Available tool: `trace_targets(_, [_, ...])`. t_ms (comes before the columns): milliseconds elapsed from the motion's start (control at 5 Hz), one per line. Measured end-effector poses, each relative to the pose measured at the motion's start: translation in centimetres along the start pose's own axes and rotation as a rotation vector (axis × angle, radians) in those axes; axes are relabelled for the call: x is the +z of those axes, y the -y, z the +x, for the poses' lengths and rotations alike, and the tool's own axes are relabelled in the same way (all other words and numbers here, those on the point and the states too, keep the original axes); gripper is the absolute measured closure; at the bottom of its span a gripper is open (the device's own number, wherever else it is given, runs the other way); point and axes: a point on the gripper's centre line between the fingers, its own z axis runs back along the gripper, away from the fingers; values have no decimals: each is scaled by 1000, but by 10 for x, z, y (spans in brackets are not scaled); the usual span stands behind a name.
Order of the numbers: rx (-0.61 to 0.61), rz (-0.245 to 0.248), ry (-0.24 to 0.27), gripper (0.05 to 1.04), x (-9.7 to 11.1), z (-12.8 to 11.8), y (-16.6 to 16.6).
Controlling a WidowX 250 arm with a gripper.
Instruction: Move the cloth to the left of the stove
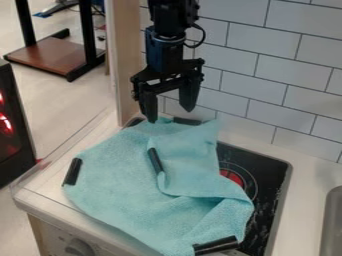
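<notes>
Much of black stovetop (272, 172) lost under teal cloth (113, 172), red-centred burner (231, 176) partly covered too. Right edge crops sink (330, 225); top edge, robot arm (172, 20); bottom edge, control knob (79, 248). Left edge slices red-glowing dark appliance (12, 145).

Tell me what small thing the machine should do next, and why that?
Probably ease the tool down slightly and close it on the cloth. Its fingers are spread apart at the cloth's far edge, gripping nothing, and the cloth still needs moving because it covers much of the stove.
</notes>
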Motion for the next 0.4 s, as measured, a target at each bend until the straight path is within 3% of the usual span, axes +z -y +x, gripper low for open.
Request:
trace_targets(200, [0,24,-17,83,-7,-2,-4])
trace_targets(400, [-53,79,-24,83,-6,-10,-8])
